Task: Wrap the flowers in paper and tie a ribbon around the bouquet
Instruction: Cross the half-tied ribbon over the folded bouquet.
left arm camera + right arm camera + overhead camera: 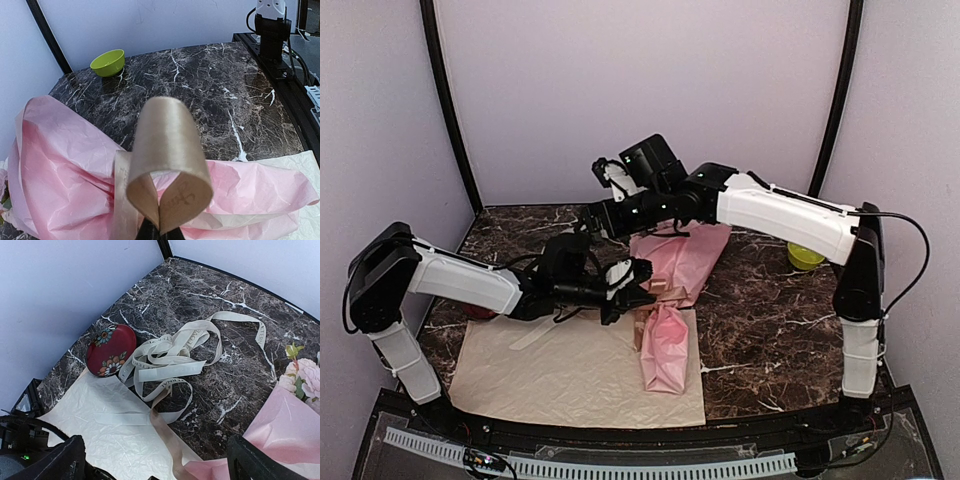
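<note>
**Entry: bouquet, tying stage**

- **Main item.** The bouquet (667, 335) is a long cone of thin, crinkled pink paper (60, 175). It lies on the dark marbled table (200, 75), with its near end over a pale cream-beige sheet (550, 375).
- **Contents.** The flowers (304, 374) are artificial pink and cream roses with green leaves. Their heads show at the cone's far, wide end.
- **Wrapping.** Judged complete: the stems are enclosed and the paper is gathered to a waist.
- **Ribbon.** The ribbon (167, 150) is a long, flat strip of tan satin. One band crosses the pinched waist of the cone, and from it rises a single rounded loop.
- **Left gripper** (150, 231). Closed tight on the base of that loop, holding it upright just above the paper.
- **Right gripper** (152, 461). Fingers spread wide with nothing gripped. It hangs above the table to the left of the flower end, and a tan tail of ribbon trails on the table beneath it.
- **Outstanding.** The tie itself. The loop hides the crossing below it, so a knot may or may not be drawn. A second loop or a final pull looks to be needed.
- **Other items, not in use.**
  - a cream-white ribbon tangle (170, 352)
  - a round red tin painted with flowers (111, 349)
  - a lime-green bowl (107, 62)
</note>
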You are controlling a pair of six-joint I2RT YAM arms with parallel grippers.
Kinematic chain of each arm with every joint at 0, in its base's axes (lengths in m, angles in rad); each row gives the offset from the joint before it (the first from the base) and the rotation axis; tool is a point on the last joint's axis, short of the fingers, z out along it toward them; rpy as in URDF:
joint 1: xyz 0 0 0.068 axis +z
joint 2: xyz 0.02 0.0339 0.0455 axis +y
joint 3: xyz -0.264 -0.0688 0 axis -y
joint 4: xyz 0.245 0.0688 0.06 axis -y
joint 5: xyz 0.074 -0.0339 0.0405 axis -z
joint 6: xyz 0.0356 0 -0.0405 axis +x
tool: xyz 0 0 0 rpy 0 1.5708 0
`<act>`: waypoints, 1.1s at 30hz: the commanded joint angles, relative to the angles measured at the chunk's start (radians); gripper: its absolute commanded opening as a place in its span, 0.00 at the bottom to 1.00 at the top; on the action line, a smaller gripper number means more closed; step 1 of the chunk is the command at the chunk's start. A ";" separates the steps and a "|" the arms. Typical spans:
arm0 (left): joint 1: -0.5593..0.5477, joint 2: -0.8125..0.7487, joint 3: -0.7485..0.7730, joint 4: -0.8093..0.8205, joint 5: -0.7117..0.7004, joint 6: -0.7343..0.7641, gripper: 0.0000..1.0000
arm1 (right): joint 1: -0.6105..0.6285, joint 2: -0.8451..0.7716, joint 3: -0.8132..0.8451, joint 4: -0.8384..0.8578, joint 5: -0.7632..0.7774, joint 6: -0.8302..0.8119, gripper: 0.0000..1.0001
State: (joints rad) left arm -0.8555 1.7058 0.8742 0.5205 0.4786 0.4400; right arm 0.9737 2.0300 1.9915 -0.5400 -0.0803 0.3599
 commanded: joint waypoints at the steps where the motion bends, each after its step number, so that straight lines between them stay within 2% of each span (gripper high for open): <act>1: -0.008 -0.027 -0.010 0.010 0.014 -0.020 0.00 | 0.019 -0.097 0.007 0.038 -0.033 -0.035 1.00; 4: -0.008 -0.026 -0.011 0.012 0.021 -0.028 0.00 | -0.007 -0.154 -0.049 0.078 -0.079 -0.054 1.00; 7: -0.007 -0.024 -0.011 0.019 0.032 -0.048 0.00 | -0.055 -0.256 -0.180 0.146 -0.149 -0.095 1.00; 9: -0.007 -0.021 -0.008 0.020 0.039 -0.057 0.00 | -0.095 -0.356 -0.336 0.239 -0.210 -0.132 0.95; 13: -0.005 -0.010 -0.003 0.028 0.049 -0.077 0.00 | -0.153 -0.517 -0.633 0.394 -0.443 -0.183 0.79; 16: -0.003 -0.004 -0.004 0.040 0.060 -0.092 0.00 | -0.160 -0.582 -0.779 0.418 -0.540 -0.239 0.75; 18: -0.002 0.001 -0.002 0.044 0.063 -0.098 0.00 | -0.160 -0.606 -0.869 0.458 -0.544 -0.242 0.75; 27: 0.003 0.007 0.003 0.031 0.065 -0.102 0.00 | -0.158 -0.563 -0.959 0.493 -0.574 -0.254 0.72; 30: 0.004 0.008 0.005 0.027 0.065 -0.098 0.00 | -0.158 -0.550 -0.964 0.486 -0.548 -0.252 0.57; 33: 0.004 0.008 0.008 0.022 0.064 -0.096 0.00 | -0.159 -0.529 -0.948 0.459 -0.532 -0.250 0.31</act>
State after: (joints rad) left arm -0.8555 1.7168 0.8742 0.5301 0.5224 0.3515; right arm 0.8120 1.4746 1.0348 -0.1028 -0.6197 0.1223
